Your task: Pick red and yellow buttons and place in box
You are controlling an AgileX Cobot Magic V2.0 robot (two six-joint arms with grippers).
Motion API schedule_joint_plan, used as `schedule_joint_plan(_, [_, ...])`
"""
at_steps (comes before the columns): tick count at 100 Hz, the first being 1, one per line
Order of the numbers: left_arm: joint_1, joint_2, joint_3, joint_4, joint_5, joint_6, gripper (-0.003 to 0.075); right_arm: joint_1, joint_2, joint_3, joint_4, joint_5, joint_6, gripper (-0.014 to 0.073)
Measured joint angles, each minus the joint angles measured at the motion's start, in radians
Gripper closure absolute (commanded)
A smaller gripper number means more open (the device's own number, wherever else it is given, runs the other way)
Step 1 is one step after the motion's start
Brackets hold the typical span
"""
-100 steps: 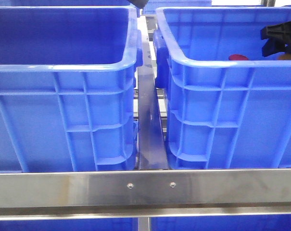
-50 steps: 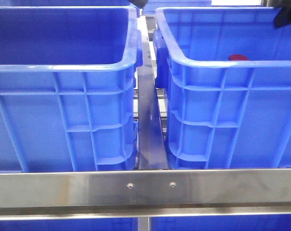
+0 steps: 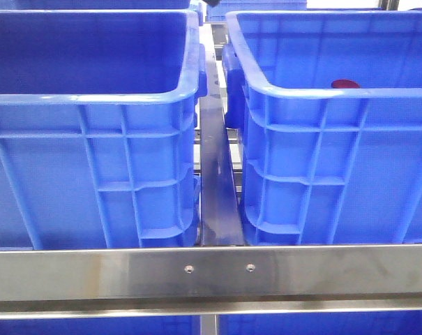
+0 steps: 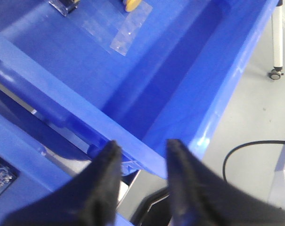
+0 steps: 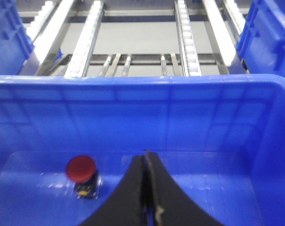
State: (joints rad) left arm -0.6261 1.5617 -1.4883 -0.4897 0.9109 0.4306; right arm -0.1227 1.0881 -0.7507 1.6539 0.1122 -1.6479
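Observation:
Two alike blue crates fill the front view, the left box (image 3: 92, 146) and the right box (image 3: 329, 153). A dark red button (image 3: 345, 84) lies in the right one and shows in the right wrist view (image 5: 81, 168) on a black base. My right gripper (image 5: 145, 157) is above that crate's floor (image 5: 217, 188), beside the red button, jaws pressed shut on a thin pale sliver; what hangs from it is hidden. My left gripper (image 4: 142, 148) is open and empty over a crate rim (image 4: 62, 89). A yellow button (image 4: 131, 4) lies on that crate's floor. Only the left gripper's dark tip shows in the front view.
A steel rail (image 3: 211, 269) runs across the front and another (image 3: 216, 174) runs between the crates. A clear plastic sheet (image 4: 126, 30) lies by the yellow button. Roller tracks (image 5: 187, 42) lie beyond the right crate. A cable (image 4: 246, 150) lies on the grey floor.
The right gripper rose out of the right crate and left the front view. The orange-yellow thing beside it a second ago no longer shows there. The red button stayed put.

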Motion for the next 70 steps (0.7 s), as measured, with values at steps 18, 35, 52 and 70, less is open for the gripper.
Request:
schedule_joint_plan(18, [0.000, 0.000, 0.002, 0.000, -0.018, 0.000, 0.0740, 0.000, -0.223, 0.141, 0.000, 0.000, 0.000, 0.0654])
schedule_joint_plan(35, [0.000, -0.023, 0.054, 0.000, -0.061, 0.000, 0.0740, 0.000, -0.425, 0.244, 0.000, 0.000, -0.002, 0.0654])
schedule_joint_plan(52, [0.000, -0.112, 0.160, 0.000, -0.144, 0.000, 0.0740, 0.000, -0.609, 0.326, 0.000, 0.016, -0.002, 0.0654])
schedule_joint_plan(70, [0.000, -0.248, 0.294, 0.004, -0.240, 0.000, 0.0740, 0.000, -0.732, 0.399, 0.000, 0.057, -0.002, 0.0654])
